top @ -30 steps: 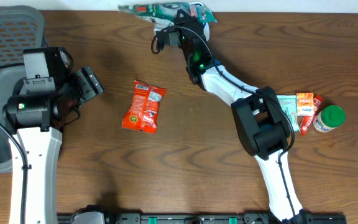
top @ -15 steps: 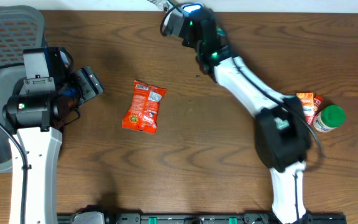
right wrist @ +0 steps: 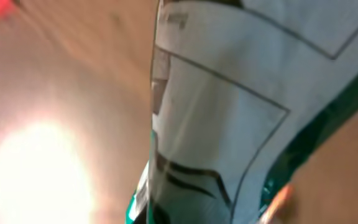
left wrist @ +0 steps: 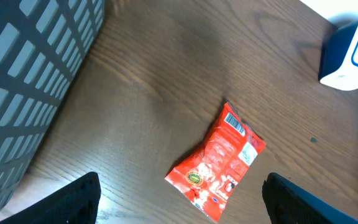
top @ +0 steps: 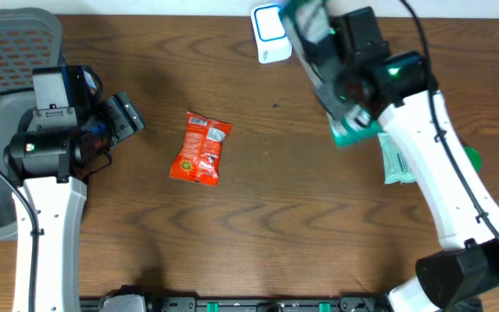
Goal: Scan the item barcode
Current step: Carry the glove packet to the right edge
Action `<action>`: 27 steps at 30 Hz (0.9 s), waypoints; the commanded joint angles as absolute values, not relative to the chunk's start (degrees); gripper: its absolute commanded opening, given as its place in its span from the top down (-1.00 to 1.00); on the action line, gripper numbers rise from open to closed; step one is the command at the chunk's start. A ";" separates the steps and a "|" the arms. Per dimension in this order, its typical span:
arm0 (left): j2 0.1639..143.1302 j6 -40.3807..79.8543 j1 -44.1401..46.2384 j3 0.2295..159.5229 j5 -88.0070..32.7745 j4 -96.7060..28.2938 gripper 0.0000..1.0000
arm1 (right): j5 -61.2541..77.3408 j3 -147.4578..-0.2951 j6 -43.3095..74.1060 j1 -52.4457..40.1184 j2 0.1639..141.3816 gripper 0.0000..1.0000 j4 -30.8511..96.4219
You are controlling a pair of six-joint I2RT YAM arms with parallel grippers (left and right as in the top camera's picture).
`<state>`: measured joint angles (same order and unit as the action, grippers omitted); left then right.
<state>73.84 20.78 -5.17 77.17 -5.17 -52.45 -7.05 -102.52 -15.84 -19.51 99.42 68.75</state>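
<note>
One wide wooden table (top: 258, 251) carries everything you have to work with, and a grey mesh basket (top: 11, 39) sits off its left end. Your item is the green-and-white pouch (right wrist: 216, 118). It is up off the wood in the right gripper (top: 334, 91), near the white-and-blue scanner (top: 269, 33) at the back edge. That claw is clamped fully down, pinching the film. The right wrist view is filled with white panel and a green border, too blurred for you to find a barcode.

Judge the pouch light and limp: thin film like this will likely sag, fold and swing from a single pinch, and a glossy surface can slide between the pads. You would do best holding it by a sealed edge or corner, where the layers are flat and stiffest, leaving the printed face clear for the scanner window.

The orange snack packet (top: 201, 148) lies flat mid-table, well apart from both arms. Its white barcode patch shows at one end in the left wrist view, and you should expect the same soft, crinkly behaviour. A pale green packet (top: 397, 160) lies under the right arm. Your left gripper (top: 131, 115) hangs spread wide with nothing in it, beside the basket.
</note>
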 commanded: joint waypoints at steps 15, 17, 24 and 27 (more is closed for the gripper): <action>73.84 20.67 -5.45 77.47 -4.25 -52.42 -0.68 | -7.29 -78.91 -8.03 2.52 99.92 0.98 58.17; 73.87 20.67 -5.45 77.47 -4.25 -52.42 -0.68 | -7.27 -76.49 -8.03 3.95 99.92 0.89 55.24; 73.84 20.67 -5.45 77.47 -4.25 -52.45 -0.68 | -7.44 -74.87 -8.01 6.61 99.96 -0.29 53.43; 73.84 20.67 -5.45 77.47 -4.25 -52.45 -0.68 | -7.44 -74.87 -7.99 6.87 99.96 -0.62 53.30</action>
